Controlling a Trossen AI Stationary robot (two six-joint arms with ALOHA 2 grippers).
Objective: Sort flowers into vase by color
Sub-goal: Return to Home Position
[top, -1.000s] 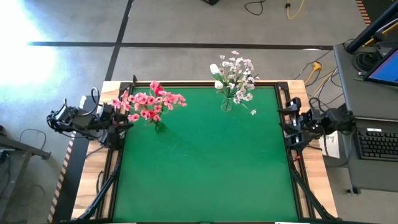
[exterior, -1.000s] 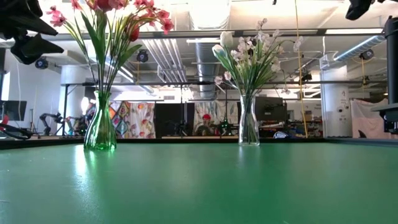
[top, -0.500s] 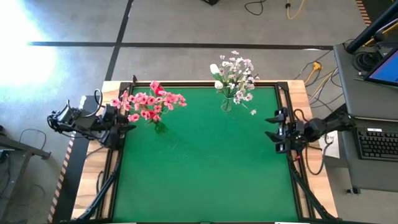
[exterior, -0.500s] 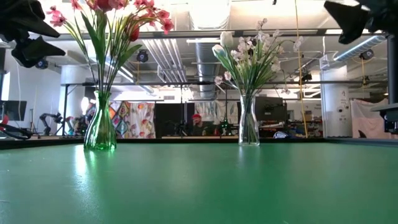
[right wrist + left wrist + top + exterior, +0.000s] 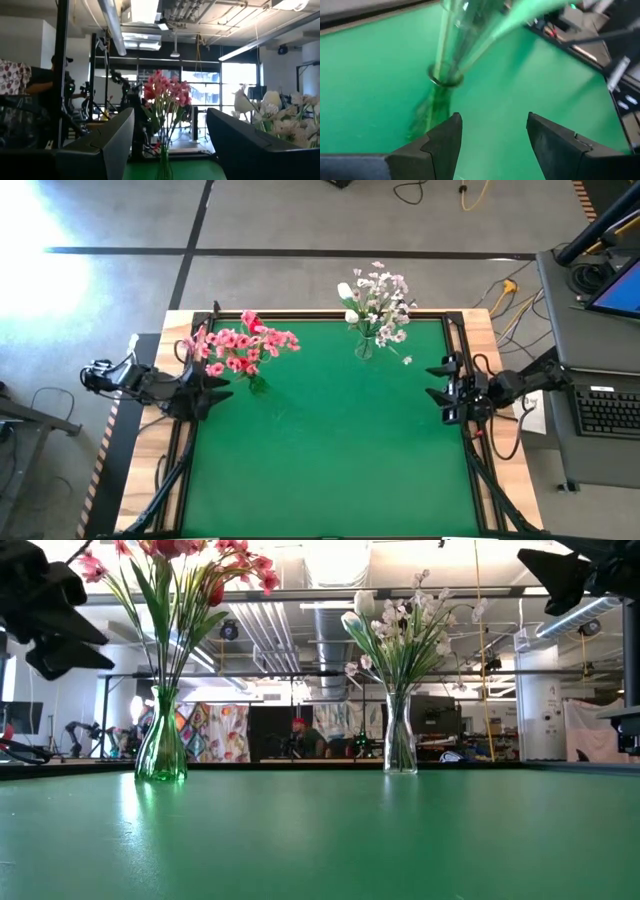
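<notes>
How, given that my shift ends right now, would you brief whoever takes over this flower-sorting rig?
Left gripper: fingers open, empty, at the left edge of the green mat, near the green vase.
Right gripper: fingers open, empty, at the mat's right edge.
Pink and red flowers stand in the green vase; white flowers stand in the clear vase.
No loose stems show on the mat, so sorting looks done.
Left to do: probably only parking both arms.
</notes>
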